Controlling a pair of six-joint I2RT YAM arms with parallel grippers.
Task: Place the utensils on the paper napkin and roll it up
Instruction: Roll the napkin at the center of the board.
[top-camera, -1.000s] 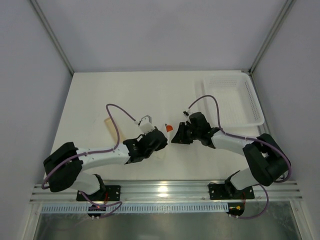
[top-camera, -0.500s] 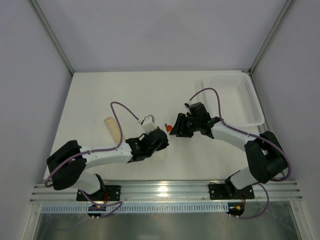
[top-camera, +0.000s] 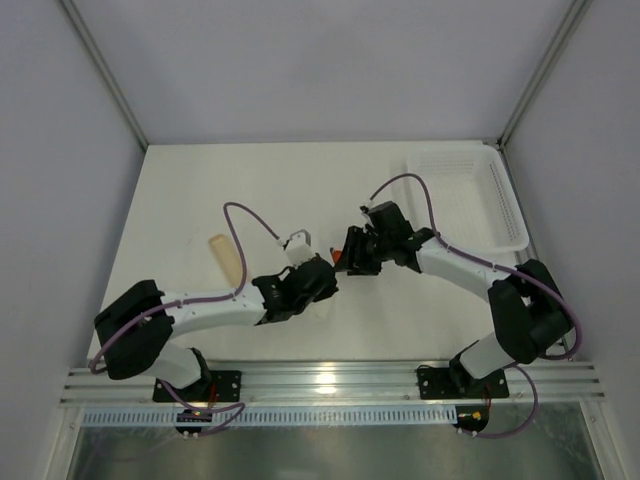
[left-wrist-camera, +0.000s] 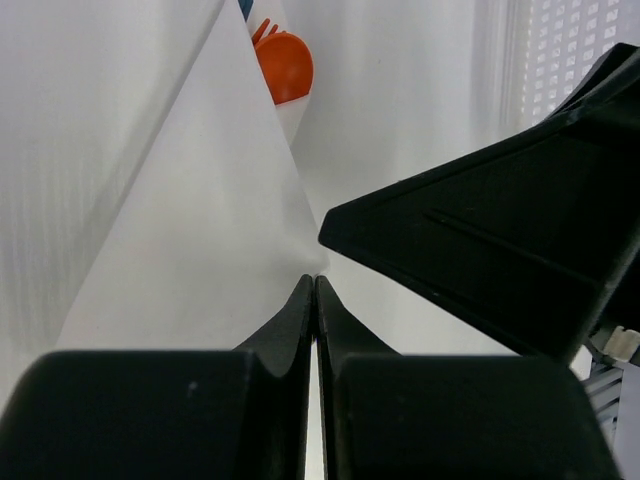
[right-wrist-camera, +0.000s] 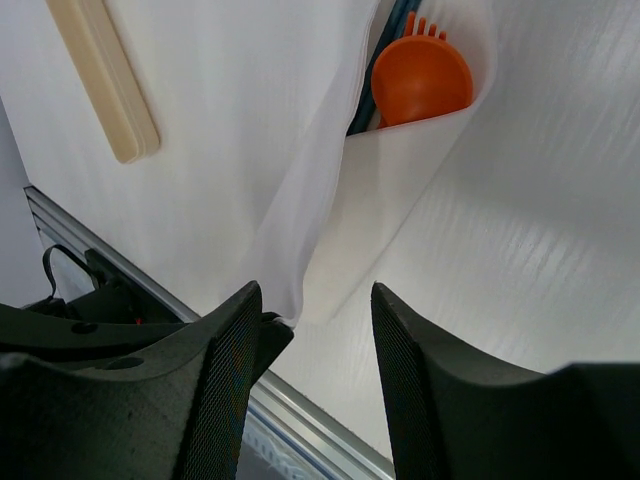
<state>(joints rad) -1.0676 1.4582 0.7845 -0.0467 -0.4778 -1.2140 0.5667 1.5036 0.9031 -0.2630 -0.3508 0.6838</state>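
Orange is what I spot first: the round head of the orange utensil (right-wrist-camera: 420, 80) pokes out of the top of a cone-shaped fold in the paper napkin (right-wrist-camera: 380, 200), with a blue strip (right-wrist-camera: 383, 62) tucked just beside it inside the same fold. The napkin is lifted partly off the bench (top-camera: 250, 180) and hangs as a loose white wrap between my two arms.

My left pincer (left-wrist-camera: 315, 280) is closed tight, jaws pressed together, and the lower corner of the napkin tapers straight into its tips, so I read it as pinching the paper there.

My right pincer (right-wrist-camera: 318, 295) stands open with a clear gap between its jaws. It grips nothing and hangs just above the wrapped part of the napkin, close to the left pincer.

The pale tan stick (top-camera: 227, 258) lies flat on the bench to the left, well apart from the napkin and outside the fold.

Over on the far right of the bench sits the white mesh basket (top-camera: 470, 200), away from both pincers.
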